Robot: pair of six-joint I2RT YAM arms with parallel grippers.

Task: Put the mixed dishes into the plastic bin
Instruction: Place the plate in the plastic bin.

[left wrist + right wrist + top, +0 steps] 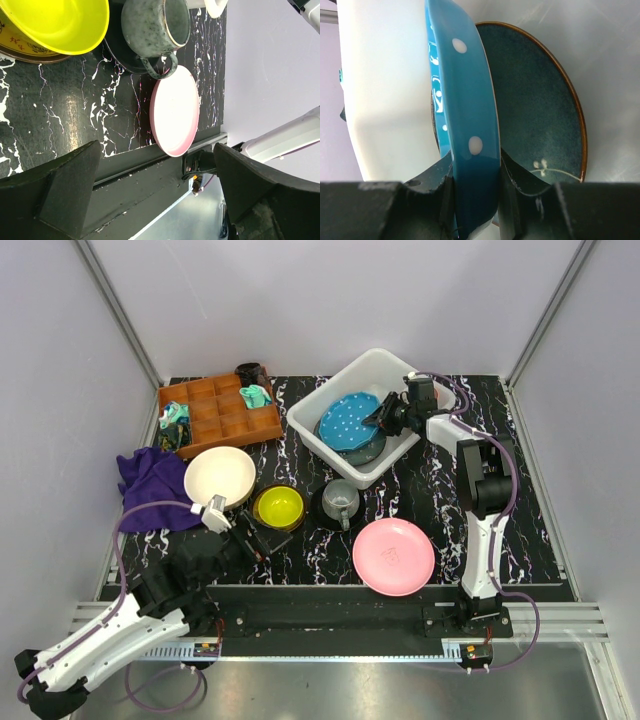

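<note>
Clerk: Nearest lot?

Checker: Lot 1, left gripper (pixel 157 155). Spread wide, nothing between. Just beside the small yellow bowl (pixel 278 506), at its 7 o'clock.

Clerk: Same depth, other side?

Checker: Lot 2, pink plate (pixel 393 556). Flat on the black marbled table (pixel 450 500), at 4 o'clock of the grey mug (pixel 341 500), apart from it. Outside the plastic bin (pixel 322 452).

Clerk: Middle row?

Checker: Lot 3, grey mug, upright on the black saucer (pixel 117 55), handle towards 6 o'clock. Lot 4, small yellow bowl, near the mug at its 9 o'clock, seated on a brown patterned piece of unclear kind. Lot 5, cream bowl (pixel 220 476), at 10 o'clock of the yellow one, rims close. All outside the bin.

Clerk: Non-task goods?

Checker: Purple cloth (pixel 150 485), bunched just beside the cream bowl at its 9 o'clock. Brown wooden tray (pixel 225 420), at 12 o'clock of that bowl, with small teal bits in two compartments. Dark cup (pixel 250 372) at the tray's far edge.

Clerk: Farthest lot?

Checker: Plastic bin, at 1 o'clock of the mug and 3 o'clock of the tray. Inside: grey-blue plate (pixel 540 100), flat on the floor, and blue white-dotted plate (pixel 465 100), tilted above it. Contact between the two not determinable. Right gripper (pixel 475 185), reaching in from 3 o'clock, pinching the dotted plate's rim, one finger on each face.
</note>
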